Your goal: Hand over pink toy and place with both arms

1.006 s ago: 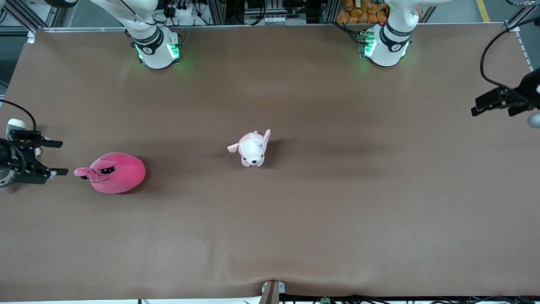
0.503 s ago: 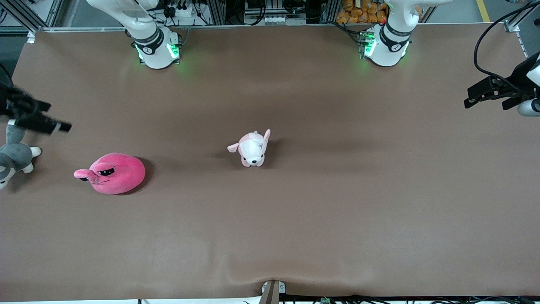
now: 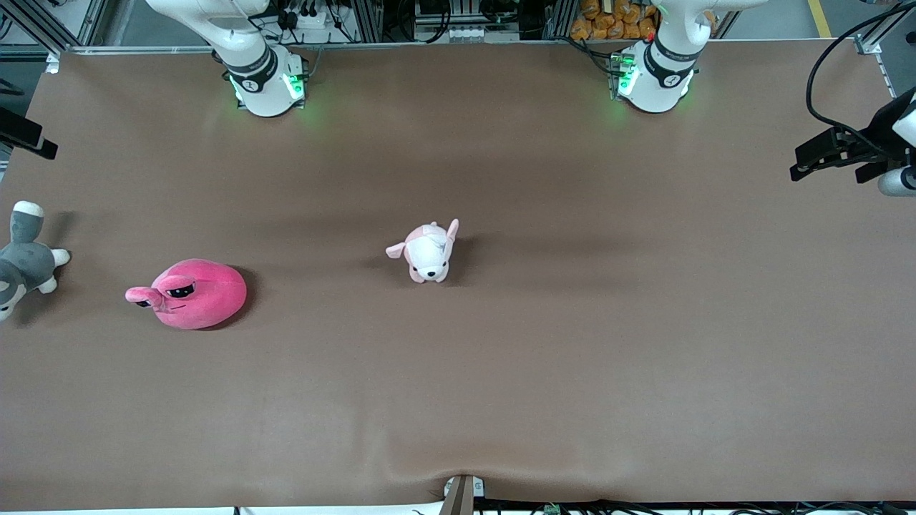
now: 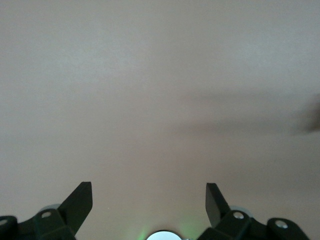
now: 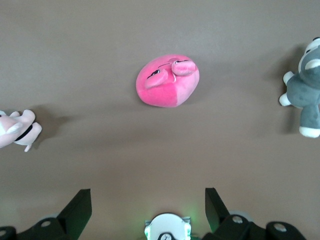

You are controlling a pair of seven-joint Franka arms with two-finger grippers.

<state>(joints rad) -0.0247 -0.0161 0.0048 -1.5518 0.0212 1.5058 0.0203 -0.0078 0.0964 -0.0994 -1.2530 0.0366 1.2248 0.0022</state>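
Note:
The pink toy (image 3: 189,293), a hot-pink round plush with droopy black eyes, lies on the brown table toward the right arm's end. It also shows in the right wrist view (image 5: 167,80). My right gripper (image 3: 27,137) is at the table's edge at that end, mostly out of the front view, up in the air and apart from the toy. In its wrist view it (image 5: 147,197) is open and empty. My left gripper (image 3: 805,163) hangs over the left arm's end of the table. It (image 4: 149,192) is open and empty over bare table.
A pale pink-and-white dog plush (image 3: 428,252) stands at the table's middle and shows in the right wrist view (image 5: 15,129). A grey-and-white plush (image 3: 21,257) lies at the right arm's end, beside the pink toy, also in the right wrist view (image 5: 305,95).
My right gripper has moved away from over the grey-and-white plush, toward the robots' side and nearly out of the front view. The plush now lies uncovered. The left gripper has barely shifted.

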